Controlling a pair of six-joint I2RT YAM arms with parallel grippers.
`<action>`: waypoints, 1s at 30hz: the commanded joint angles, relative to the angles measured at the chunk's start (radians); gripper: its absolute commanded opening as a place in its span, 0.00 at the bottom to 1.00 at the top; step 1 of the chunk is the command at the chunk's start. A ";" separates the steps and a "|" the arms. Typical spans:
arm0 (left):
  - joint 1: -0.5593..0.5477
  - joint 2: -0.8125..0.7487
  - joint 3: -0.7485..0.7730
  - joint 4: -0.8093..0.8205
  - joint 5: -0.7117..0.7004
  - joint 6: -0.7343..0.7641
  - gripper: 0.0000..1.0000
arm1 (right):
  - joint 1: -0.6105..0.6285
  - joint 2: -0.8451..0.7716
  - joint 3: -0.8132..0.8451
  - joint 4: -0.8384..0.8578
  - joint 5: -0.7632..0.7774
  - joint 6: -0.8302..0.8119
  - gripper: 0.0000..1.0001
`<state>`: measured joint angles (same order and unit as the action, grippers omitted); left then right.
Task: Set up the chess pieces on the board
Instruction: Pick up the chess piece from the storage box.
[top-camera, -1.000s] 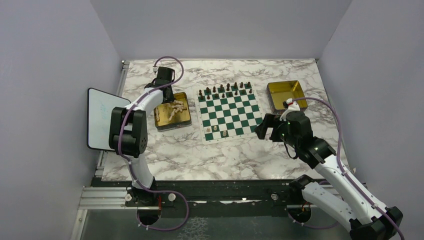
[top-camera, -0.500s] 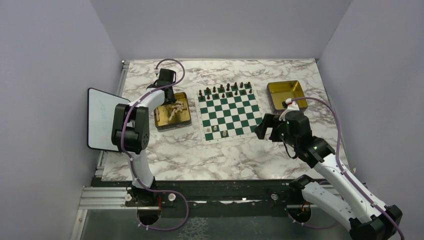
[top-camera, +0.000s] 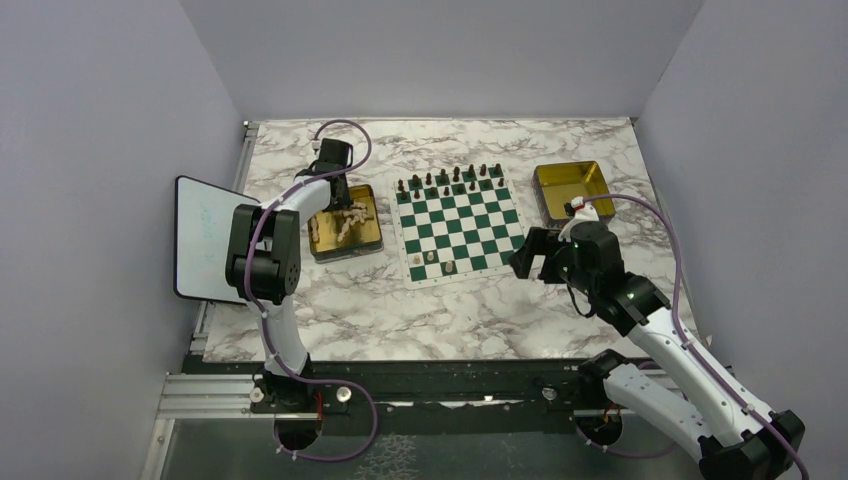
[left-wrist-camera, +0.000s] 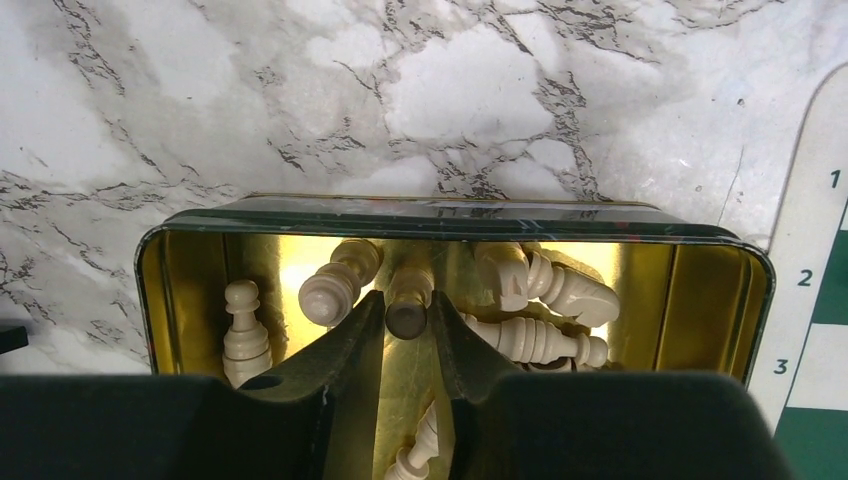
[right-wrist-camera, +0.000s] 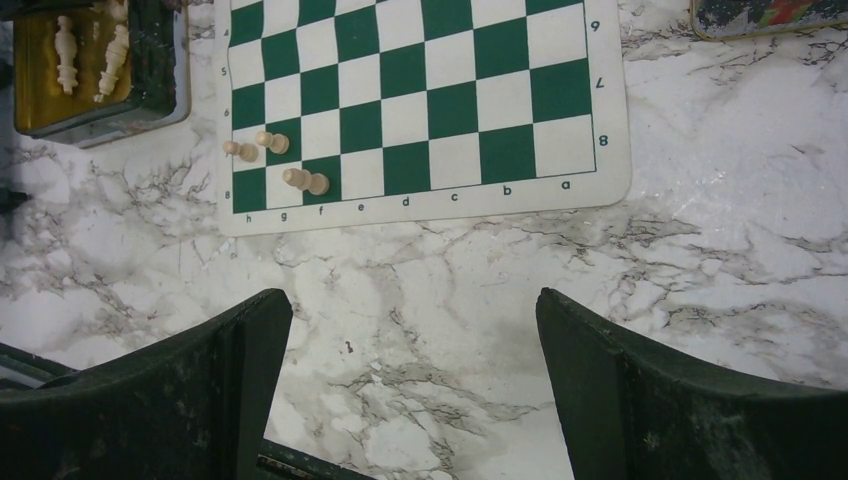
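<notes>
My left gripper (left-wrist-camera: 407, 318) is down in the gold tray (left-wrist-camera: 450, 212), shut on a cream chess piece (left-wrist-camera: 408, 300) that lies among several other cream pieces (left-wrist-camera: 540, 340). In the top view the left gripper (top-camera: 338, 195) is at the tray's far end. The green and white board (top-camera: 458, 222) lies in the middle, with three cream pieces (top-camera: 431, 257) at its near left corner; they also show in the right wrist view (right-wrist-camera: 272, 143). My right gripper (right-wrist-camera: 412, 300) is open and empty above bare marble, just off the board's near right corner (top-camera: 530, 262).
Dark brown pieces (top-camera: 450, 180) fill the board's two far rows. An empty-looking gold tray (top-camera: 572, 190) sits right of the board. A white tablet (top-camera: 205, 238) stands at the table's left edge. Grey walls close in three sides.
My left arm has moved slightly down into the left tray. The right arm and the pieces on the board have not moved.
</notes>
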<state>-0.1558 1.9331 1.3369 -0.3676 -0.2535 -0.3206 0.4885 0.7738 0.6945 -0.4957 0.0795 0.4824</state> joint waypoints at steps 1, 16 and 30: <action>0.009 -0.001 0.031 0.007 0.023 0.018 0.22 | -0.007 -0.011 -0.007 0.013 -0.004 0.001 0.98; 0.007 -0.037 0.065 -0.126 0.110 0.028 0.15 | -0.007 -0.009 -0.020 0.025 -0.017 0.002 0.98; -0.016 -0.199 0.048 -0.193 0.193 0.041 0.15 | -0.007 -0.011 -0.015 0.016 -0.020 0.014 0.98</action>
<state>-0.1562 1.8175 1.3689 -0.5297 -0.1101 -0.2932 0.4885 0.7696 0.6792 -0.4950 0.0792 0.4831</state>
